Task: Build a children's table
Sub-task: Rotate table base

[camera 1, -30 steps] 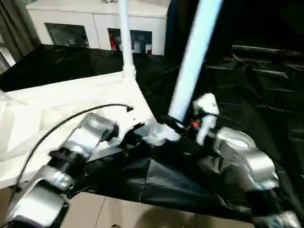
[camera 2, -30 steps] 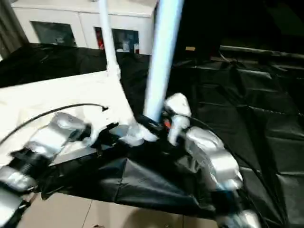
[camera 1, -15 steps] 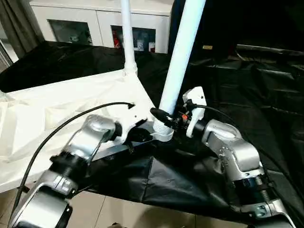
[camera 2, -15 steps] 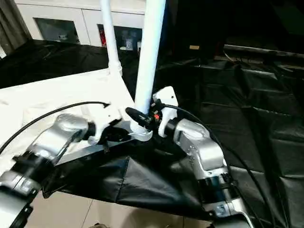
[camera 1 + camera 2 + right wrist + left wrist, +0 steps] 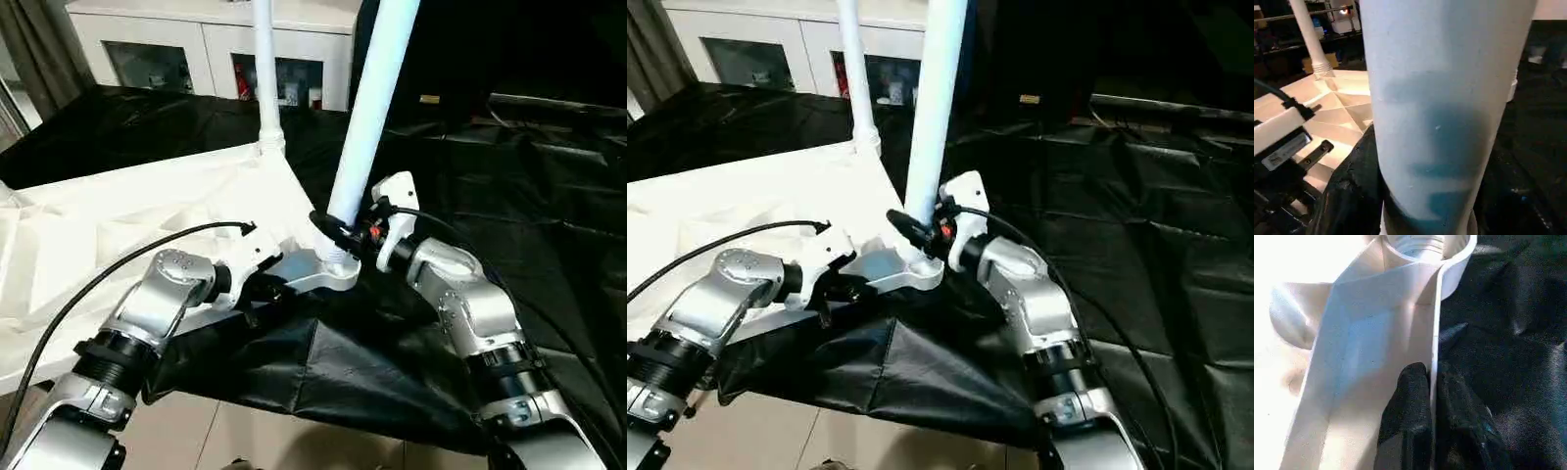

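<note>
- Black sheeting covering the surface; white cabinet with glass doors standing at the back, pale floor showing at the near edge.
- Tabletop lying upside down on the sheeting, ribbed underside facing up, near corner overhanging towards the robot.
- Far leg standing upright in its corner socket.
- Near leg sitting in the near corner socket, leaning slightly to the right towards its top, threaded end showing at the socket mouth.
- Left pincer pinching the tabletop's thin edge wall just beside the near socket, one black finger on each side of the wall, pressed together on it.
- Right pincer clamping the near leg low down, just above the socket; black fingers wrapping both sides of the tube in the right wrist view.
- Black cable arcing over the left forearm.
- Right forearm reaching in over the sheeting from the right.
</note>
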